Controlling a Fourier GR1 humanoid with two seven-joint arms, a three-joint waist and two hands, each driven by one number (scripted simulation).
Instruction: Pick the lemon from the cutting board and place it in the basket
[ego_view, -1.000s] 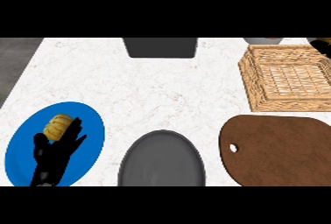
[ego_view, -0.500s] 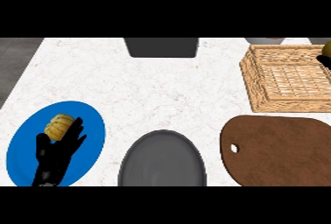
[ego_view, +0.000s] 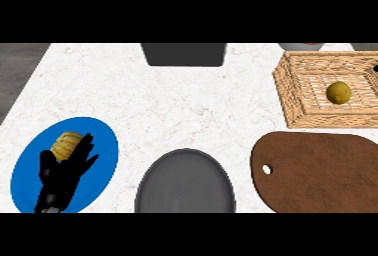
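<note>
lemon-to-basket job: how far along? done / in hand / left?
Done: the yellow lemon lies inside the woven wicker basket; the brown wooden cutting board has nothing on it. In hand: nothing. The left hand rests open over the blue oval plate; the right hand is only a dark sliver at the view's right edge. Left: probably nothing beyond retracting.

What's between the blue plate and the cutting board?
Head view: a dark grey plate lies between the blue plate and the brown cutting board.
</note>
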